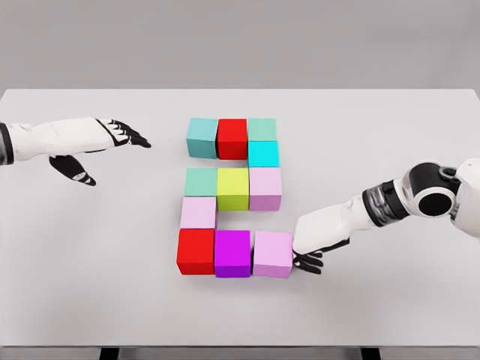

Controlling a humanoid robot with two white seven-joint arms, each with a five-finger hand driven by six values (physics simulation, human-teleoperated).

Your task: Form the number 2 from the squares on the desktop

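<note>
- Plain grey room, white table [90, 247], cubes laid out mid-table and already reading as a 2.
- Right hand [313, 251] is pressed flat against the right side of the pink cube [272, 254], bottom row's end, next to the purple cube [232, 253]. Fingers look loose, not gripping anything.
- I'd nudge it leftward slow and square so it sits flush and doesn't twist or shove the row.
- Right arm is low, forearm angled down toward the table.
- Left hand [112, 139] hovers open, fingers spread, well left of the cubes.
</note>
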